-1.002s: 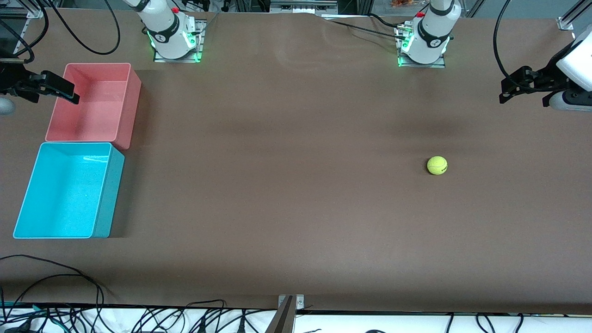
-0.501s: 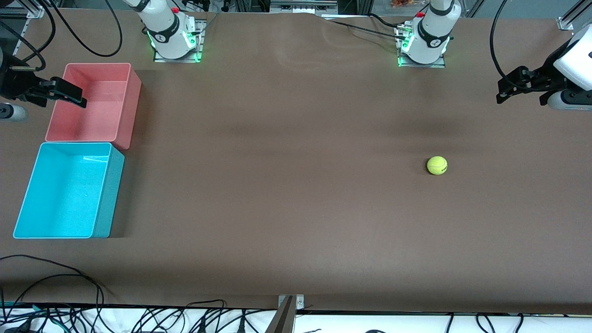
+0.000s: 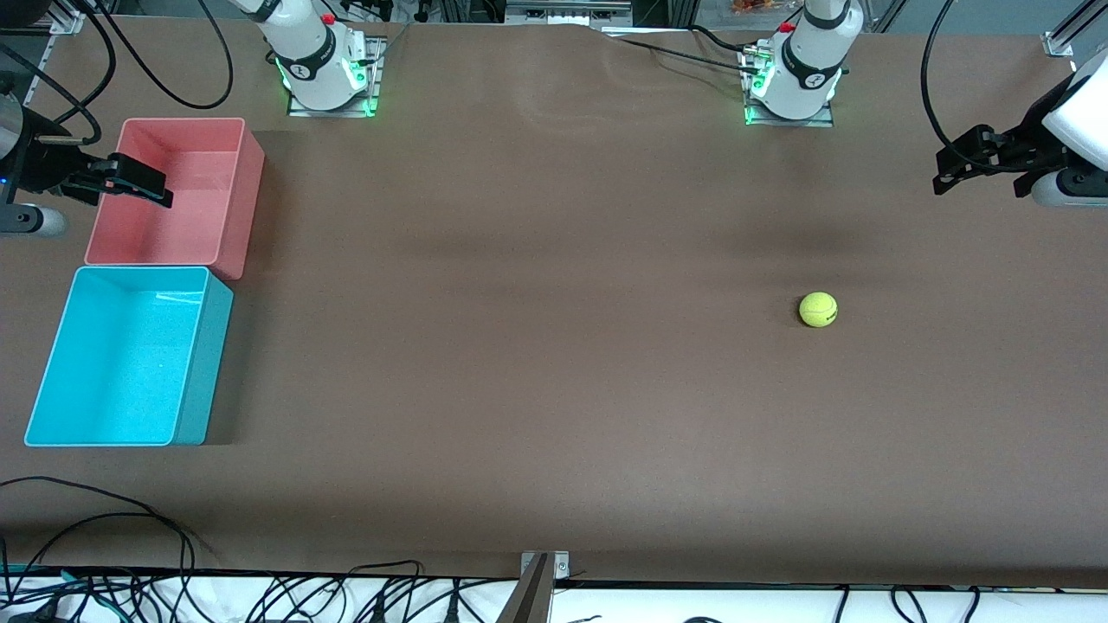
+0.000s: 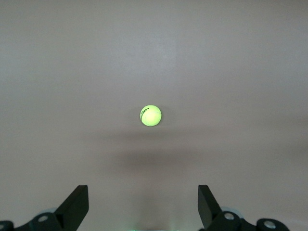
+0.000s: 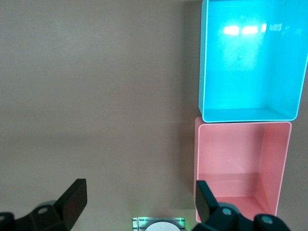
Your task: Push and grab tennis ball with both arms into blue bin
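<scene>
Both arms running off front-view edges, upper links cut off. Table (image 3: pixel 554 363) carrying all. Blue bin (image 3: pixel 117 356) sitting at right arm's end, touching pink-red bin (image 3: pixel 173 192), nearer camera than it. Right gripper (image 3: pixel 117 180) hovering over pink-red bin's rim, jaws spread wide, holding nothing. Left gripper (image 3: pixel 969 164) hanging over table at left arm's end, jaws wide, empty. Tennis ball (image 3: pixel 818 309) lying on open table well apart from bins; dark mark reading clearer in left wrist view (image 4: pixel 150 116).
</scene>
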Motion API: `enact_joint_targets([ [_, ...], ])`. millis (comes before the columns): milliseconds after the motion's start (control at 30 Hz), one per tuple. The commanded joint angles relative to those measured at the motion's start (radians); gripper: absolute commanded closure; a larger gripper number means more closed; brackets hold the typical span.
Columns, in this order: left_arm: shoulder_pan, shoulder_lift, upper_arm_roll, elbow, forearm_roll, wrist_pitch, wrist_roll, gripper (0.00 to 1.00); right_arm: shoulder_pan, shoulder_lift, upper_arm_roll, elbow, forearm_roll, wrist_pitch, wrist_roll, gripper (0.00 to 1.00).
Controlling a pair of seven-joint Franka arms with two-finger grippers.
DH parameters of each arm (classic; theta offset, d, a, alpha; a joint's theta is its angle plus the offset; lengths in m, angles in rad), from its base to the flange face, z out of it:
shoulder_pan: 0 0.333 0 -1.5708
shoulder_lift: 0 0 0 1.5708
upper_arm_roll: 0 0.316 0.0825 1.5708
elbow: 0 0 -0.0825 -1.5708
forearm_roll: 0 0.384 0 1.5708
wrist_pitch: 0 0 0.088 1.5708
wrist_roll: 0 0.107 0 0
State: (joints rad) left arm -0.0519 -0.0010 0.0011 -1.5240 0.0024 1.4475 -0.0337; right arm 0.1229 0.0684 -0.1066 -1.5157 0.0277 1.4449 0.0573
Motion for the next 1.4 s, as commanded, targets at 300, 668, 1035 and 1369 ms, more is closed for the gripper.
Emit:
enact_joint_targets([
  [300,0.027,-0.05,-0.004,-0.294,0.011,0.278,0.0,0.0,0.004,0.022,-0.001,0.031,-0.006,-0.012,0.022,0.0],
  [668,0.053,-0.045,-0.003,-0.475,0.013,0.465,0.014,0.0,0.004,0.028,-0.001,0.031,-0.005,-0.012,0.024,0.0],
  [1035,0.073,-0.045,-0.001,-0.601,0.013,0.607,0.224,0.53,0.007,0.041,0.001,0.031,-0.002,-0.012,0.026,0.0],
  [1369,0.09,-0.039,-0.001,-0.633,0.014,0.61,0.601,1.0,0.006,0.041,-0.001,0.031,-0.002,-0.012,0.024,0.0],
])
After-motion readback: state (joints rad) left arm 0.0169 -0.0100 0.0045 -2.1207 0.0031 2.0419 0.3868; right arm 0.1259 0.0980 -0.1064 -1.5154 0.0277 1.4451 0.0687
